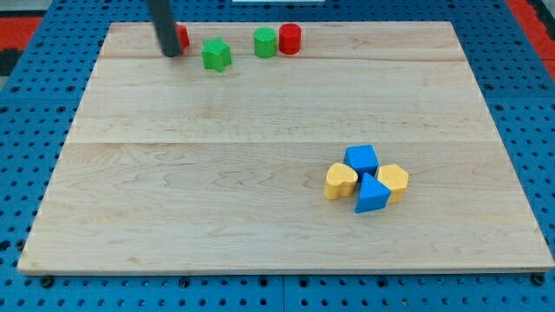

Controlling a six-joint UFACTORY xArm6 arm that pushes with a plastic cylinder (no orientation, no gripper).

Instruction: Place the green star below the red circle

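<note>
The green star [216, 55] lies near the view's top, left of centre. The red circle [290, 39] stands further right at the top edge, touching a green circle [265, 42] on its left. My tip [172, 54] rests on the board just left of the green star, a small gap apart from it. The rod hides most of another red block [182, 37], whose shape I cannot make out.
A cluster sits at the lower right: a blue cube [362, 159], a blue triangle [372, 196], a yellow heart [341, 181] and a yellow block [394, 180], all touching. The wooden board [260, 217] lies on a blue pegboard.
</note>
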